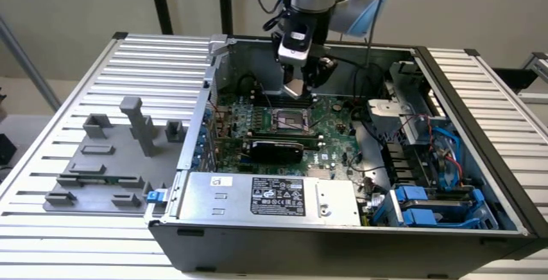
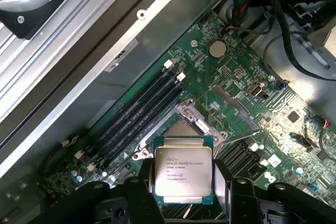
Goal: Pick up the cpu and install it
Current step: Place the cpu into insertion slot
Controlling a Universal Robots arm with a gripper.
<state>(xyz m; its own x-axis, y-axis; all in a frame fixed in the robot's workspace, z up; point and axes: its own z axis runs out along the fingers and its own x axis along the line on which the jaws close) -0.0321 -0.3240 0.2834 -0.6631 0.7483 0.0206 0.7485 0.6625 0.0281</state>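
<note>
End effector (image 2: 184, 183) clamped on the cpu (image 2: 184, 167), holding it just above the socket (image 2: 181, 124) inside the computer case (image 1: 342, 241); pickup looks done; the cpu is not yet seated in the socket.

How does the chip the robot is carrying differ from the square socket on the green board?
The cpu has a silvery printed top; the socket is a metal frame with a dark centre. The cpu hangs clamped in the tool; the socket sits fixed on the motherboard. Both are square.
</note>
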